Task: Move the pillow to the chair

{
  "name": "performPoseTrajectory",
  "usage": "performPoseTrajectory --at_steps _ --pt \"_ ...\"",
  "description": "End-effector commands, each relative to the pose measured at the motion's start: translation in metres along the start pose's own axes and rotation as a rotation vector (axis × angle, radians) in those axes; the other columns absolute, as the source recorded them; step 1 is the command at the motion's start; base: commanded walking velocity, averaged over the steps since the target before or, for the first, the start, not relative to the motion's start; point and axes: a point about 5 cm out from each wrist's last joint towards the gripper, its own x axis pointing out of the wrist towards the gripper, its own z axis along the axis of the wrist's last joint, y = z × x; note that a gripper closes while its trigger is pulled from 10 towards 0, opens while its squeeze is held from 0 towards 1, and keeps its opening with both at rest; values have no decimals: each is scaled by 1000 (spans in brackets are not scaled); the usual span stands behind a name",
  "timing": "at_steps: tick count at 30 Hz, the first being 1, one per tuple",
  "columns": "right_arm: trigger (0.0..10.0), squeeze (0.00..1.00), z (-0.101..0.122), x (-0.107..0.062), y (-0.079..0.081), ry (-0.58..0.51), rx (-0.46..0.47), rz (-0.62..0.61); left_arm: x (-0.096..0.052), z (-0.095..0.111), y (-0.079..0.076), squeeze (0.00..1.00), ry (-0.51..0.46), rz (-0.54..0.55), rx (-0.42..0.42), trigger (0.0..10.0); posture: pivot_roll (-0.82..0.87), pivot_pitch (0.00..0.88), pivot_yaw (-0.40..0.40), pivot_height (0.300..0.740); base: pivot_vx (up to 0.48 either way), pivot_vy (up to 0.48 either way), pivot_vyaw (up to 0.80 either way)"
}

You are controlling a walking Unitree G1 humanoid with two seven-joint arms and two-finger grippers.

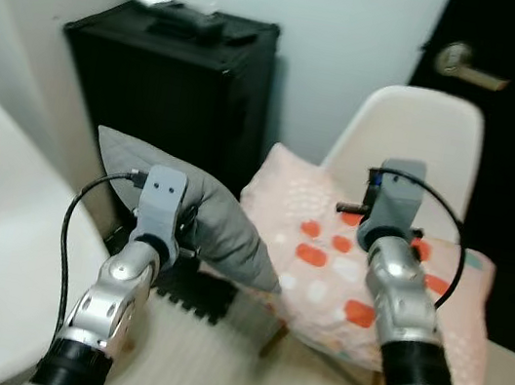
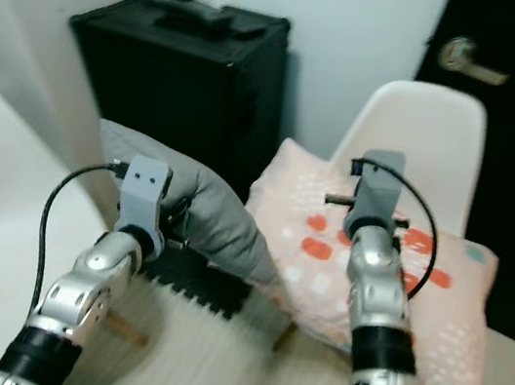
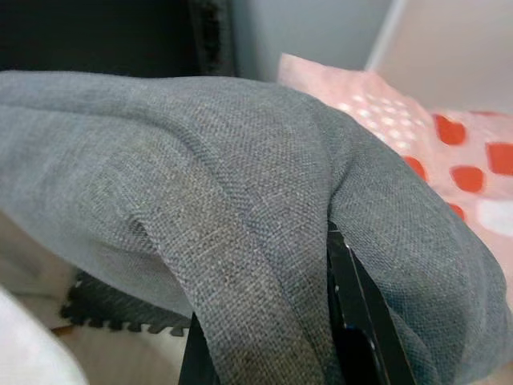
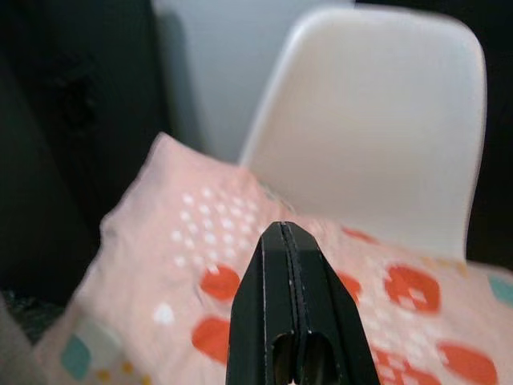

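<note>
Left hand (image 3: 337, 321) half buried, pinching grey pillow (image 3: 240, 184).

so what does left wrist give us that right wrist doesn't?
Left wrist: grey pillow bunched in the left pincer, black fingers pinching a fold, and dark foam mat below.
Right wrist: right pincer shut and holding nothing, above the pink pillow, with the white chair's backrest behind.
Both: pink pillow with red spots, pale wall, black case at the edge.
</note>
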Motion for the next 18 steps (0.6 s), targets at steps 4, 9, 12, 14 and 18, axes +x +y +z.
performPoseTrajectory --at_steps 4,9,12,14,18 --pt "10000 0 -9 -4 0 27 10 -6 2 10 3 0 -52 10 19 10000 30 93 73 740 0 0 -800" --pt "10000 0 -11 -7 -1 34 3 -6 1 11 -1 0 -48 7 -5 10000 23 89 88 740 0 0 -800" --pt "10000 0 -16 -9 -5 47 11 -31 1 5 -5 0 -32 -4 15 10000 27 91 73 740 0 0 -800" --pt "10000 0 -18 -10 -4 52 12 -32 0 5 -5 0 -29 5 5 10000 29 88 76 740 0 0 -800" --pt "10000 0 -19 -12 0 55 27 -33 1 5 -5 0 -29 -2 10 10000 26 103 69 740 0 0 -800"
